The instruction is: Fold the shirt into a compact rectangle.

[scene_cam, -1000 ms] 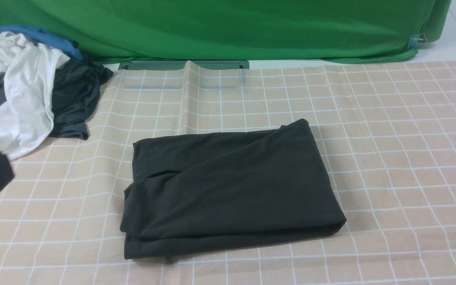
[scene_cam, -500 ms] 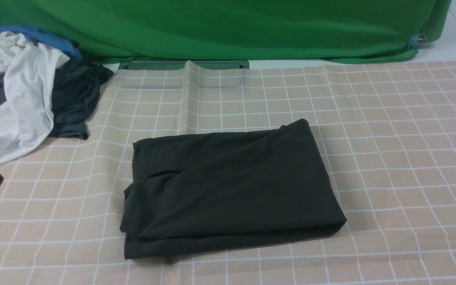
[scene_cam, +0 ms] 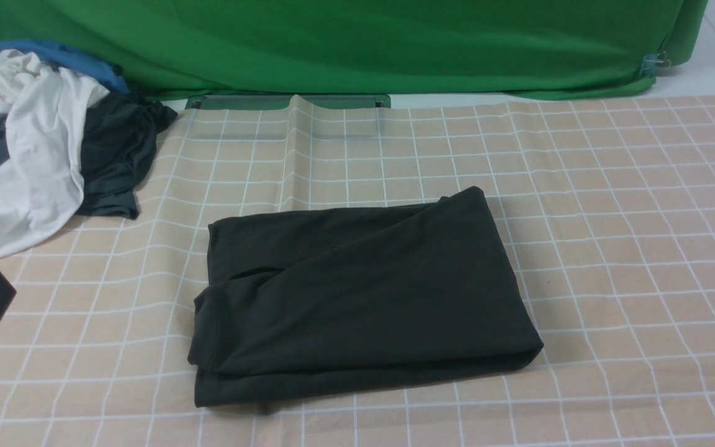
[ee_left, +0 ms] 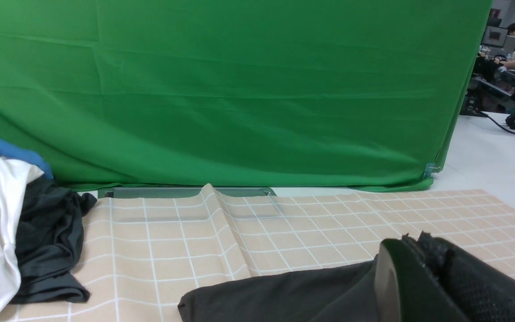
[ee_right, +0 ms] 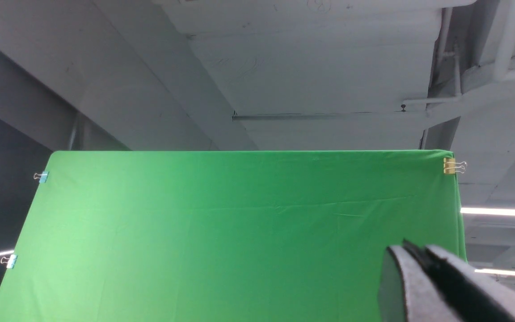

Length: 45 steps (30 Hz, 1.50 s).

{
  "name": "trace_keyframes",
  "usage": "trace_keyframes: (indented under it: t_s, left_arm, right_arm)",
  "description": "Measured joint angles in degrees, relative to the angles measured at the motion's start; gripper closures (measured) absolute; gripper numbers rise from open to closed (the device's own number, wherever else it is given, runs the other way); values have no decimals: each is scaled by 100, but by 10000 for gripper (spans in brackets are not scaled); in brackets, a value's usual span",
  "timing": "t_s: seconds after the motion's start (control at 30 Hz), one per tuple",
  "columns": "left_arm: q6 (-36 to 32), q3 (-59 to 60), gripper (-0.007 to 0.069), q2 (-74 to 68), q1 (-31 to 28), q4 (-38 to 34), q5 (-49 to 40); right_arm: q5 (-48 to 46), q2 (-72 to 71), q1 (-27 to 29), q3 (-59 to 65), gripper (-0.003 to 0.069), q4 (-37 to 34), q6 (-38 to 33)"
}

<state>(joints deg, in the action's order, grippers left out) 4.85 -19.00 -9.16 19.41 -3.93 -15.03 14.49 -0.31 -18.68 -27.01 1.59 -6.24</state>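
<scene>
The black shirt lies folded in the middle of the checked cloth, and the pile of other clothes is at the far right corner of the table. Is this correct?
Not quite. The shirt does lie folded in the middle of the checked cloth, but the pile of other clothes is at the far left corner, not the right. The front view shows this.

Green backdrop (scene_cam: 357,43) across top of front frame, clipped at corners with binder clips (ee_right: 454,166). Beige checked tablecloth (scene_cam: 630,248) over lower frame, ridged at upper centre. White table top at right. Grey concrete ceiling (ee_right: 306,67) above, pipes (ee_right: 445,53) upper right, strip light (ee_right: 501,211) at right edge.
</scene>
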Motion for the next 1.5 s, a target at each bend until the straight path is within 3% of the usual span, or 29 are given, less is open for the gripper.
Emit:
trace_keyframes:
  t_s: [0.27,0.5,0.63,1.5]
  left_arm:
    - [-271,156,605,85,-65,104,399]
    - [-646,1248,605,731,-1278,134,824]
    - [-671,1798,605,904,-1656,152,900]
    - [-671,1941,604,916,-1705,230,534]
  right_arm:
    - [5,0,0,0,568,0,0]
    - [5,0,0,0,562,5,0]
    - [5,0,0,0,550,5,0]
    - [-1,0,0,0,510,5,0]
